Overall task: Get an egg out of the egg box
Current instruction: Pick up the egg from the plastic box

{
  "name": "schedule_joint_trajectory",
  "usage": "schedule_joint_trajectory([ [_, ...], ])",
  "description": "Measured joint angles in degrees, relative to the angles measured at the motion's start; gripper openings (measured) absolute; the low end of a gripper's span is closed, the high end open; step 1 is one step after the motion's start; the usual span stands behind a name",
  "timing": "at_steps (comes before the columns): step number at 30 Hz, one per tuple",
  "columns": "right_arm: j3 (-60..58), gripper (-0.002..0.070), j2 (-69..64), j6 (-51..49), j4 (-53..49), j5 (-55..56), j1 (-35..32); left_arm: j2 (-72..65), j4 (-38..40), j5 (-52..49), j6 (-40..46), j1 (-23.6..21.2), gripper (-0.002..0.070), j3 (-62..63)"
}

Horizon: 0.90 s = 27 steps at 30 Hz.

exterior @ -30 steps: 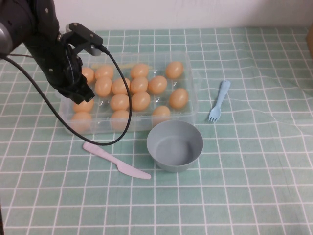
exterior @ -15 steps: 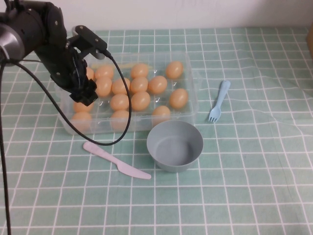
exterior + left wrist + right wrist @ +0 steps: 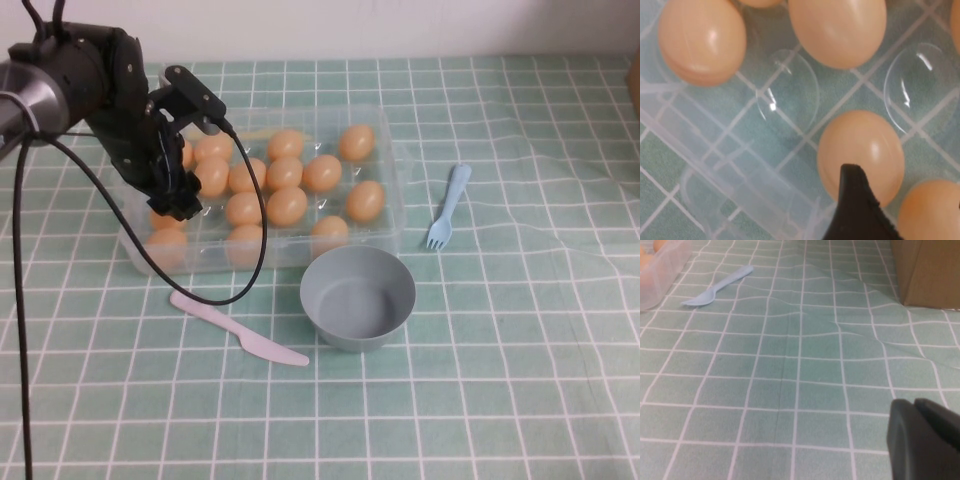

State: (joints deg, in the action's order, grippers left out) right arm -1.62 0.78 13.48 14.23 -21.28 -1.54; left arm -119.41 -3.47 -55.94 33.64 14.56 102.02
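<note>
The clear plastic egg box [image 3: 393, 190] lies at the back left of the table with several orange-tan eggs [image 3: 287, 206] in its cells. My left gripper [image 3: 182, 207] hangs over the box's left end, pointing down. In the left wrist view it is open [image 3: 905, 192]: one black fingertip [image 3: 852, 182] overlaps an egg [image 3: 860, 150], and a second egg [image 3: 932, 212] lies between the wide-apart jaws with a gap to the finger. The box wall [image 3: 715, 170] runs beside them. My right gripper [image 3: 914, 405] is shut, low over bare tablecloth far from the box.
A round grey-blue bowl [image 3: 357, 297] stands just in front of the box. A pink plastic knife [image 3: 238, 328] lies to its left, a blue fork [image 3: 447, 207] right of the box. A cardboard box [image 3: 927, 270] stands at the far right. My left arm's cable loops over the box front.
My left arm has swung down and slightly to the right, bringing its gripper lower over the left end of the egg box. The eggs have not moved.
</note>
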Motion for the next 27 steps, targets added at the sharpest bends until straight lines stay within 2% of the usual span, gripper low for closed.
schedule_joint_trajectory([
  [27, 0.0, -0.0018, 0.0, 0.0, 0.0, 0.0, 0.0, -3.4, -3.21, 2.52, 0.1, 0.2, 0.0378, 0.13],
])
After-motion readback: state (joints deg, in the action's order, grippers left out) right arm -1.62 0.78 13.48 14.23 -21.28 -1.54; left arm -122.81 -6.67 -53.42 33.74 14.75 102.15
